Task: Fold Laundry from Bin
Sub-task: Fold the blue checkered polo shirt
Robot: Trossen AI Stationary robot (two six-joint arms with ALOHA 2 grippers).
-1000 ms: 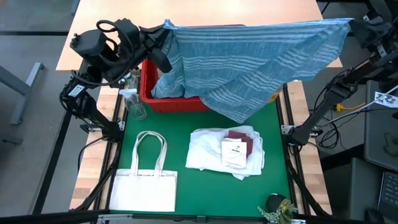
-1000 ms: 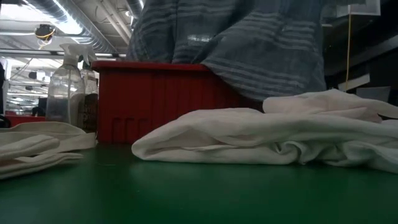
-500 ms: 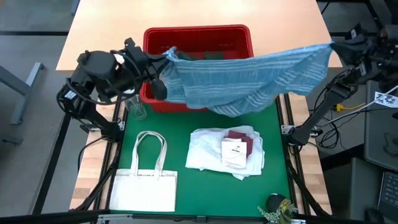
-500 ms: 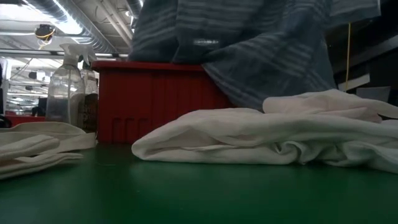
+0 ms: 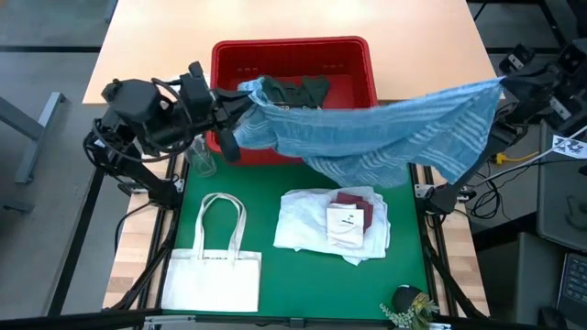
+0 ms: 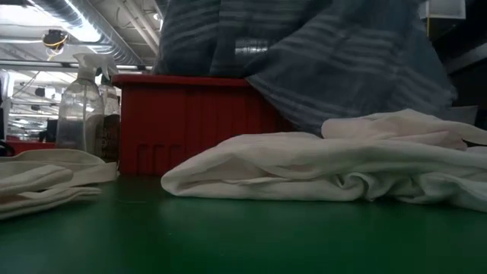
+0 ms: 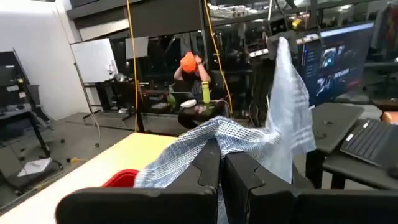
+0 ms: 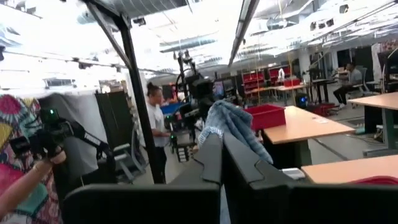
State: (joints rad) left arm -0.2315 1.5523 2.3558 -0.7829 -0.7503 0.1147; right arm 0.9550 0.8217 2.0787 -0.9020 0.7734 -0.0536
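While the blue-and-white striped cloth (image 5: 376, 128) is hanging stretched between our two arms, we are holding it by two opposite edges above the near rim of the red bin (image 5: 358, 57) and the far part of the green worktop (image 5: 266, 197). Our left pincer (image 5: 240, 99) is clenched on the cloth's left corner, just over the bin's left side, and our right pincer (image 5: 503, 87) is clenched on the far right corner, out past the worktop's right edge. In both wrist views the fingers are pressed together with fabric bunched between them.

We are judging this garment as light and very soft: it is sagging in the middle, and its lower edge is drooping toward the folded white and maroon pile (image 5: 335, 220) near the worktop's middle. It will not hold any shape by itself, so we are relying on tension between the two grips. Corners and hems are the places to take hold of, since a pinch in the middle would only gather folds. More dark laundry (image 5: 303, 87) is lying in the bin. A white tote bag (image 5: 215, 266) is lying at the near left, and a spray bottle (image 5: 200, 156) is standing beside the bin.
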